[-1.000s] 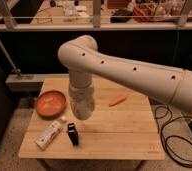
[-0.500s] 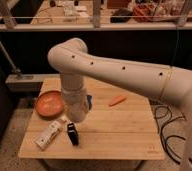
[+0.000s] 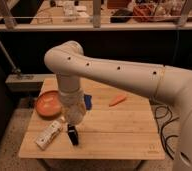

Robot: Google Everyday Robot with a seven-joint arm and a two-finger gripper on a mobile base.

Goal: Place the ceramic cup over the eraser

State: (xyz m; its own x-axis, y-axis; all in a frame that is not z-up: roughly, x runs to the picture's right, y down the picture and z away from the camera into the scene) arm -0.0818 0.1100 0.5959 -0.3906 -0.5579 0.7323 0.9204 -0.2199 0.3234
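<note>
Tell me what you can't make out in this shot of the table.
Camera view:
Gripper, high over the table: its own wrist hides what it holds.
Ceramic cup: not discernible anywhere.
Blue item: mostly behind the arm.
Dark object: too dark to identify.

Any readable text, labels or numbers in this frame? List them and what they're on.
No text can be read.
Print on the white box: too blurred to read, if there is any.
Faint mark at the front right corner of the table: unreadable.
The gripper, high over the table: no marking visible.
</note>
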